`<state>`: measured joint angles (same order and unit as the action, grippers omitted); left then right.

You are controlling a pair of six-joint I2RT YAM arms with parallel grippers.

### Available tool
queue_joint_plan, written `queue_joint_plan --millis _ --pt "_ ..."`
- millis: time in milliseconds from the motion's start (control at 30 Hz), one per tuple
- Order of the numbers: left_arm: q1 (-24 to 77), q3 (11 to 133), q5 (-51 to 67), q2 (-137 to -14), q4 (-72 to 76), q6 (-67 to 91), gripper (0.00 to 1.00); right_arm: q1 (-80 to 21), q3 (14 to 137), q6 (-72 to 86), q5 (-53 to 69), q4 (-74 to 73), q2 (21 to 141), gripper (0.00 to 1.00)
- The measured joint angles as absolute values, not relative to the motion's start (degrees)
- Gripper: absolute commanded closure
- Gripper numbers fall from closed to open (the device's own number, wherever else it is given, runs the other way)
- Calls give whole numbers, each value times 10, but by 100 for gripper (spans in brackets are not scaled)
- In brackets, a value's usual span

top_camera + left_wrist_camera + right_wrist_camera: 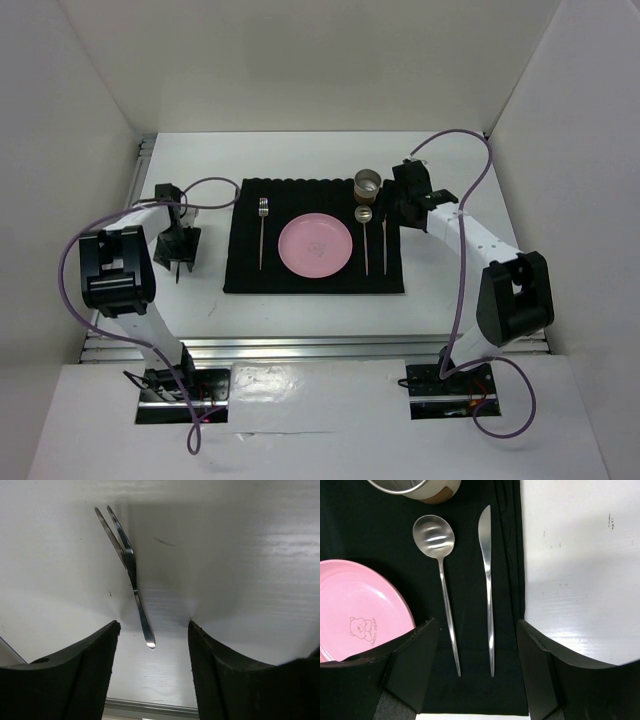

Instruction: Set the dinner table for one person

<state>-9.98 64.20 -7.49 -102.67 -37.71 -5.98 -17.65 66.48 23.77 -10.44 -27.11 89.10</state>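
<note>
Steel small fork (131, 575) lies flat on the white dinner table (250, 555), left of the placemat (245, 280): light, stiff, slippery, I'd pinch mid-handle; left gripper (153, 626) straddles it wide, holding nothing.

The dinner table (300, 160) is a large white rectangular flat top with silver aluminium rails (300, 345) along its edges. A black ribbed rectangular placemat (250, 270) lies flat near its middle, long sides parallel to the near rail. In the right wrist view the mat's right edge meets bare white surface. Left of the mat and apart from it, a small silver metal fork (131, 570) with two tines lies at a slant on the bare top. From overhead it is mostly hidden; the thin sliver there is possibly its handle.
</note>
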Motion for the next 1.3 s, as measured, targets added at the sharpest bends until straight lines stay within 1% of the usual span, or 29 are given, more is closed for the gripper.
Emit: queue_joint_plan --millis 100,200,300,500,733,767,833,867,1033,1300 --pt "-100 664 -74 -1044 -382 -56 44 -176 668 238 -107 -274 897 29" --pt "-100 681 -74 -1058 -387 -53 47 -176 672 238 -112 -277 899 29" --pt "-100 680 -71 -1057 -388 -49 49 -176 675 238 -118 -279 899 29" --pt "-100 666 -61 -1048 -375 -43 59 -176 676 238 -127 -283 899 29" --pt "-99 666 -57 -1048 -376 -43 60 -176 686 238 -140 -289 899 29" --pt "-99 666 -57 -1048 -376 -43 65 -176 686 238 -143 -290 899 29" --pt "-99 665 -55 -1048 -375 -43 70 -176 686 238 -147 -291 899 29" --pt "-98 664 -54 -1048 -375 -43 77 -176 686 238 -148 -292 899 29" --pt "-98 667 -53 -1052 -380 -44 100 -176 686 238 -157 -299 899 29" --pt "-100 693 -45 -1072 -407 -45 100 -176 686 238 -172 -310 893 29"
